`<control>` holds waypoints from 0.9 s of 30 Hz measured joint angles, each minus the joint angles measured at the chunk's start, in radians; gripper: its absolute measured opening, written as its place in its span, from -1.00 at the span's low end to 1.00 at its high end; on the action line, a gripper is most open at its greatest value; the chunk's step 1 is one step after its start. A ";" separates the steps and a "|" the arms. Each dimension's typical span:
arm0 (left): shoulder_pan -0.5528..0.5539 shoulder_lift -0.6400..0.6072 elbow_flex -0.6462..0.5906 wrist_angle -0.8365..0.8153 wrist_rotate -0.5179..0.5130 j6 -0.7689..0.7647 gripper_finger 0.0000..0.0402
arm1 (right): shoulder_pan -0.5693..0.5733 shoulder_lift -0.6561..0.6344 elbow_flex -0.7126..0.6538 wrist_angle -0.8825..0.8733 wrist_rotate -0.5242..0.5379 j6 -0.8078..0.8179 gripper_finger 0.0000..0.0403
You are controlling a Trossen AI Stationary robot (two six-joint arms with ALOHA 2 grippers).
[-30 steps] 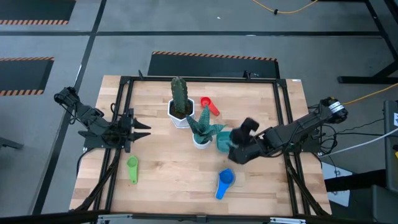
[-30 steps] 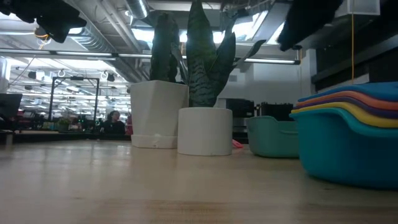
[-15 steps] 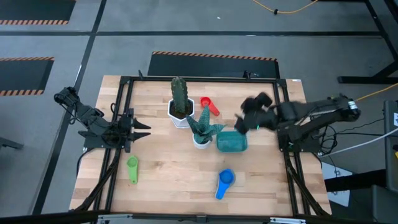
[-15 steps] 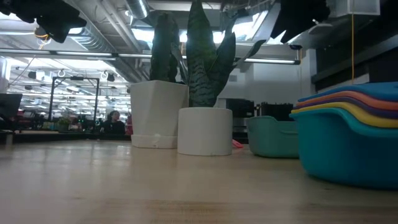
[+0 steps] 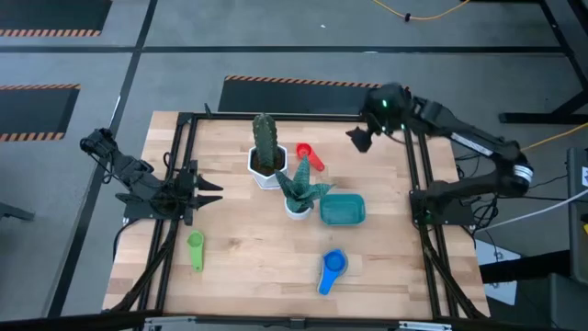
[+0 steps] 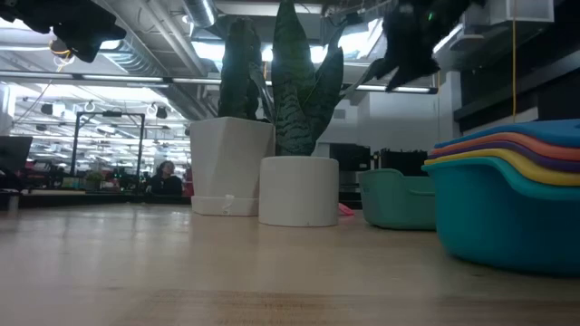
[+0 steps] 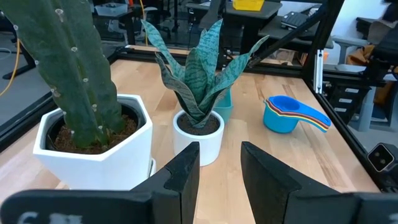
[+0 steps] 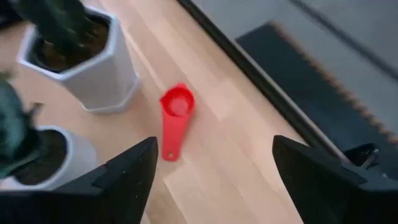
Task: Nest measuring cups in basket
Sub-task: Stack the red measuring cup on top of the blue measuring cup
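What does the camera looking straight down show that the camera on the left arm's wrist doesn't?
Only the overhead view shows the green measuring cup, the red measuring cup and the right gripper, open above the table's far side. Only the left wrist view shows the blue cup to be a nested stack with coloured handles. Both show the cactus pot, the striped-leaf plant, the teal basket and the open left gripper.

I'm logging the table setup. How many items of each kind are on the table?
Measuring cup pieces: 3: red, green, and a nested blue stack
Potted plants: 2: cactus, striped-leaf plant
Basket: 1
Total: 6
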 joint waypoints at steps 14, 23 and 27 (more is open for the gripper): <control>0.000 0.000 0.000 0.000 0.000 0.000 -0.45 | -0.321 0.432 -0.001 0.168 -0.492 -0.107 0.59; 0.000 0.000 0.000 0.000 0.000 0.000 -0.45 | -0.229 0.623 -0.001 0.283 -0.583 -0.107 0.59; 0.000 0.000 0.000 0.000 0.000 0.000 -0.45 | -0.176 0.650 -0.002 0.328 -0.540 -0.107 0.59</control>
